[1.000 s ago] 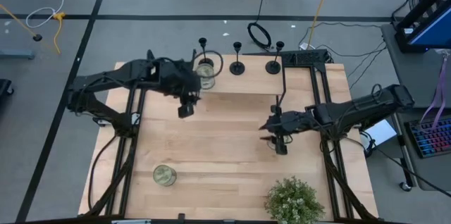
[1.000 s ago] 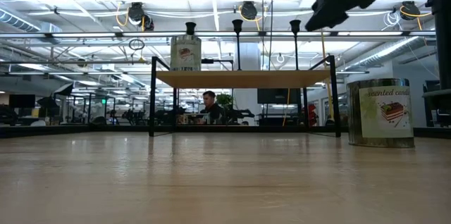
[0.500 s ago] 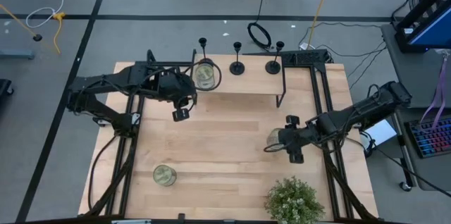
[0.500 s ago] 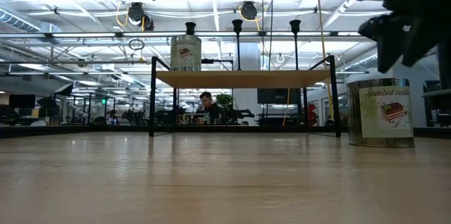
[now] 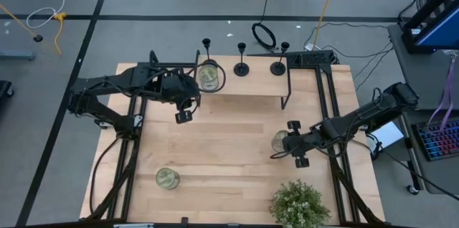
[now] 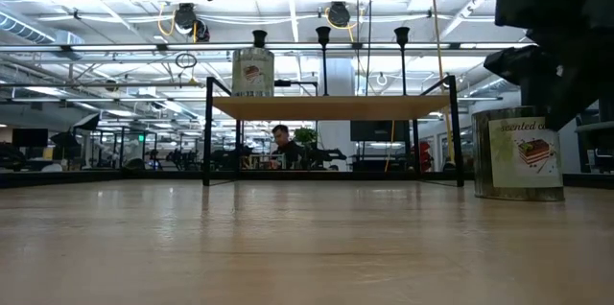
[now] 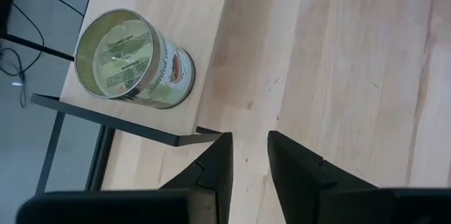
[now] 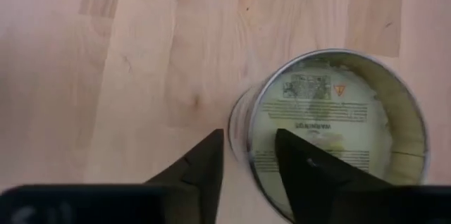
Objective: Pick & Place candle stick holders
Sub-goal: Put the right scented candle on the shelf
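Right gripper (image 5: 294, 144) just beside candle tin (image 5: 280, 141) on tabletop (image 5: 229, 149), fingers apart. Left gripper (image 5: 183, 116) near shelf (image 5: 244, 84), fingers slightly apart. Three candle stick holders (image 5: 242, 68) upright on shelf.

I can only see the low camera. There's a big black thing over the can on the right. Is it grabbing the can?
Observer: Not yet. The right wrist view shows the right end effector open, one finger beside the tin and one showing over its top.
Operator: Are there more cans that I can't see?
Observer: Yes. In the high view a second tin stands alone on the left arm's side of the table.
Operator: What's the other arm holding?
Observer: Nothing. The left end effector is open and empty, just off the shelf corner.
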Tool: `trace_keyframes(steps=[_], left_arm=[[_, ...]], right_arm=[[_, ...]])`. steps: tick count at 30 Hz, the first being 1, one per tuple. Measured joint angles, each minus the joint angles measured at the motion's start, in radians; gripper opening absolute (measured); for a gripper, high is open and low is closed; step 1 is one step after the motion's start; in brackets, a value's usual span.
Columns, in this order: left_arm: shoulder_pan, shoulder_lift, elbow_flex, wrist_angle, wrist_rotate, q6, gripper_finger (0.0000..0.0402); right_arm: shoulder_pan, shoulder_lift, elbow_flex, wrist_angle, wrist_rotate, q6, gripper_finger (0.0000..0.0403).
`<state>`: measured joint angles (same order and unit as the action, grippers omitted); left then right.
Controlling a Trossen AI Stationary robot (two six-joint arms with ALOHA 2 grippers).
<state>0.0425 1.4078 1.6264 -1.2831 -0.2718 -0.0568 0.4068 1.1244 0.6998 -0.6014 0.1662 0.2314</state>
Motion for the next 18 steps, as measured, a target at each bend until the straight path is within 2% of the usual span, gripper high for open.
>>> trace_keyframes(steps=[5, 7, 12, 18], left_arm=[[0.003, 0.0, 0.0, 0.001, 0.0, 0.002, 0.0093], [0.003, 0.0, 0.0, 0.001, -0.001, 0.002, 0.0093], [0.003, 0.0, 0.0, 0.006, -0.001, 0.01, 0.0093], [0.003, 0.0, 0.0, 0.01, -0.001, 0.021, 0.0093]], right_arm=[[0.0, 0.0, -0.001, 0.018, 0.02, -0.017, 0.003], [0.0, 0.0, -0.001, 0.025, 0.017, -0.015, 0.0009], [0.0, 0.001, -0.003, 0.16, 0.012, -0.069, 0.001], [-0.018, 0.001, 0.0, 0.504, -0.004, -0.237, 0.0006]])
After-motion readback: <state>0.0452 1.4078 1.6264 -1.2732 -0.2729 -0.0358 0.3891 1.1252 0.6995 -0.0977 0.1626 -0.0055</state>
